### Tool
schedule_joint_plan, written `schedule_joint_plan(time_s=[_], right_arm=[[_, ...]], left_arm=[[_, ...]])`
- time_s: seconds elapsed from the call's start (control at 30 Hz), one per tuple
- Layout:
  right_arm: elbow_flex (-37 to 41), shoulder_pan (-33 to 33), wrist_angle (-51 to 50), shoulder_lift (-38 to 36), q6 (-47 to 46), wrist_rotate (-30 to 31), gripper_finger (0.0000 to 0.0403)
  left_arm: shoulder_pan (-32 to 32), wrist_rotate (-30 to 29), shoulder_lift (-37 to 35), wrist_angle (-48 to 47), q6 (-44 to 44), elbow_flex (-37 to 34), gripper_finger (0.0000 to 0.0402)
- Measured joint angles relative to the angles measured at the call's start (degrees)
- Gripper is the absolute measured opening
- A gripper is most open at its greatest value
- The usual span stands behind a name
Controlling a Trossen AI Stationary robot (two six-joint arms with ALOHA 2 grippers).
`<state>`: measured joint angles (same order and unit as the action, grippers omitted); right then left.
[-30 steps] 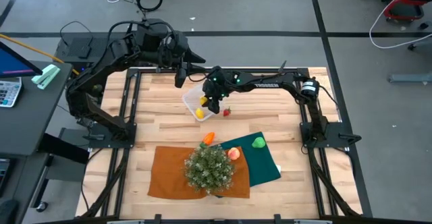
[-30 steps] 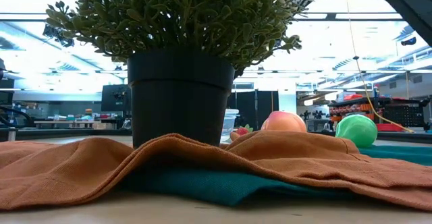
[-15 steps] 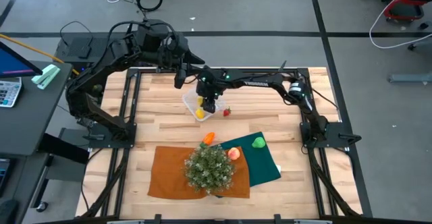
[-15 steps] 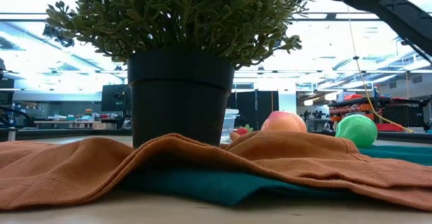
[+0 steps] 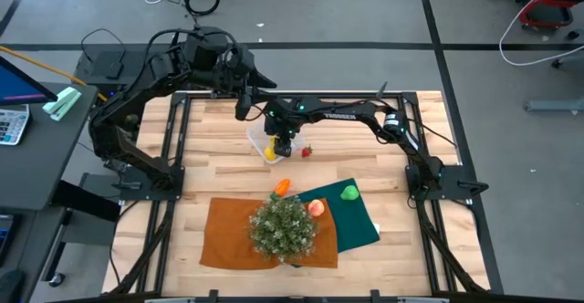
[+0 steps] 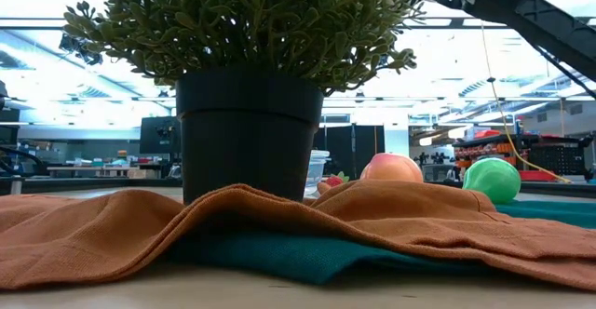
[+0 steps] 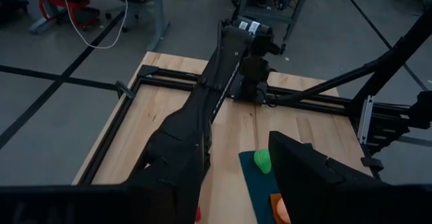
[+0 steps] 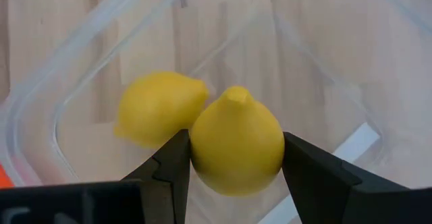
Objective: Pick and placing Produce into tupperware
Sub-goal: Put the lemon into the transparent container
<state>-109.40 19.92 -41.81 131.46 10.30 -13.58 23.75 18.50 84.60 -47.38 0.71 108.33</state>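
- Pale wooden tabletop inside a black frame, with grey workshop floor around it; a bushy pale-green potted plant stands on a rust-orange cloth that overlaps a dark green cloth.
- Over the last second the right gripper has come down towards the small clear plastic container and still hangs directly over it.
- Its fingers are clenched on a smooth, glossy yellow toy lemon, pinched across the middle with the nub pointing up.
- I judge the carry done and the release due next: the lemon sits above the container's open mouth.
- A second yellow lemon already lies inside, just in front of the held one.
- Left out on the table are a small red strawberry just beside the container, an orange piece near the plant, a peach-pink fruit and a green one on the green cloth.
- Near the table's far edge the left gripper waits.
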Motion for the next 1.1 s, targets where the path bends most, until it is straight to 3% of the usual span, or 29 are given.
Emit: schedule_joint_plan(time_s=[1.1], right_arm=[[0.0, 0.0, -2.7, -0.2, -1.6, 0.1, 0.0199]], left_arm=[[0.0, 0.0, 0.0, -1.0, 0.0, 0.0, 0.0178]])
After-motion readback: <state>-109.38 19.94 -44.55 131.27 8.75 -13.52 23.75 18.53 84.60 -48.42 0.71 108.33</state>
